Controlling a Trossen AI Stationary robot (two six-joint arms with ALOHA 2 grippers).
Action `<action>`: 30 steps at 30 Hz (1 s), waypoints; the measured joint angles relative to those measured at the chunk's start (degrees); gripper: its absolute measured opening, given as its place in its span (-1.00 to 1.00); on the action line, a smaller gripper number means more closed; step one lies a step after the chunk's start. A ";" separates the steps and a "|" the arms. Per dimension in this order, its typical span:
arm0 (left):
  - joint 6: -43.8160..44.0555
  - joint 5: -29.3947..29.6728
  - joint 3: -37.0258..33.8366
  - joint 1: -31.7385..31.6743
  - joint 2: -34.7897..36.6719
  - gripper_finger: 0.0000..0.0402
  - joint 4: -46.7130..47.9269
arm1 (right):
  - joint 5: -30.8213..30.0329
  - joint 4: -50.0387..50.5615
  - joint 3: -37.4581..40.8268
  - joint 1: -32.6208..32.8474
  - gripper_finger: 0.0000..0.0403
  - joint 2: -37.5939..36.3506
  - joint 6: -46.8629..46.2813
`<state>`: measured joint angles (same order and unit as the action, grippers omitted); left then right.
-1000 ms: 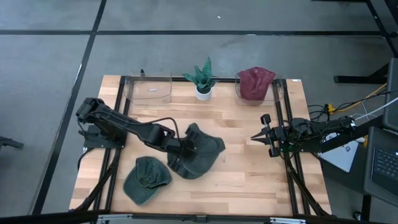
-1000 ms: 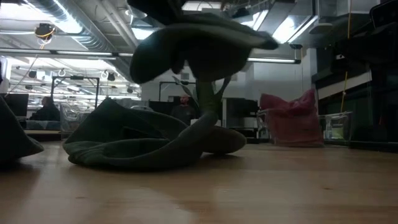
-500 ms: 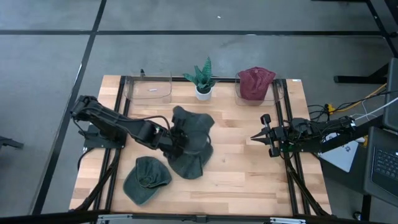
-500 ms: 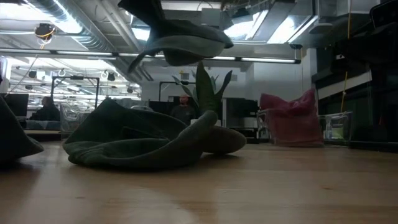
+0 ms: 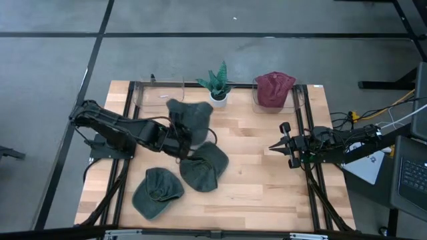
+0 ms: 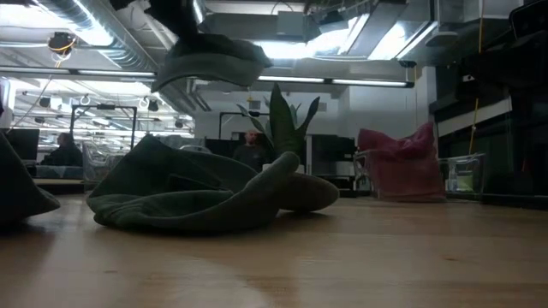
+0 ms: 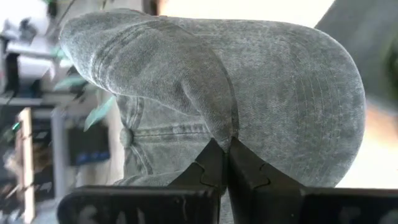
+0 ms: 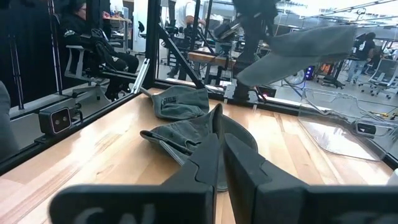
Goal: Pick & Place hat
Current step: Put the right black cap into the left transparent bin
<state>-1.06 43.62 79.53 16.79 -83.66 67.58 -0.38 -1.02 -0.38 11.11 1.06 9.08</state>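
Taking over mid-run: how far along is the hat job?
Done: a red hat sits in the right bin. In hand: the left gripper holds a green hat in the air near the empty left bin. Left: two green hats on the table. The right gripper waits, shut.

A green hat (image 6: 210, 60) hangs high above the bench (image 6: 342, 257), over another green hat (image 6: 197, 192) lying crumpled before a plant (image 6: 282, 120).

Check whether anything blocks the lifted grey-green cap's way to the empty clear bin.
Nothing visible does. The left gripper holds the grey-green cloth cap in the air beside the empty clear plastic bin; the small potted plant stands aside.
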 joint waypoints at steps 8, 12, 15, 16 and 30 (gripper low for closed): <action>4.95 7.87 0.00 -4.22 4.61 -0.98 10.45 | 0.01 -0.01 0.00 0.00 -0.87 0.00 0.00; 5.00 10.99 -0.46 -6.99 6.44 -0.98 13.21 | 0.02 -0.02 0.00 0.01 -0.87 0.00 0.00; 4.97 12.53 -1.39 -9.72 7.97 -0.98 14.17 | 0.02 -0.01 0.00 0.00 -0.87 0.00 0.00; 4.97 13.15 -1.93 -10.61 8.51 -0.98 14.37 | 0.02 0.00 0.00 0.01 -0.87 0.00 0.00; 5.99 17.31 -11.09 -22.75 14.10 -0.98 15.02 | 0.00 0.01 0.00 0.01 -0.87 0.00 0.00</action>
<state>4.94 60.93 68.44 -5.96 -69.56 82.60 -0.38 -1.02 -0.38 11.11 1.06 9.08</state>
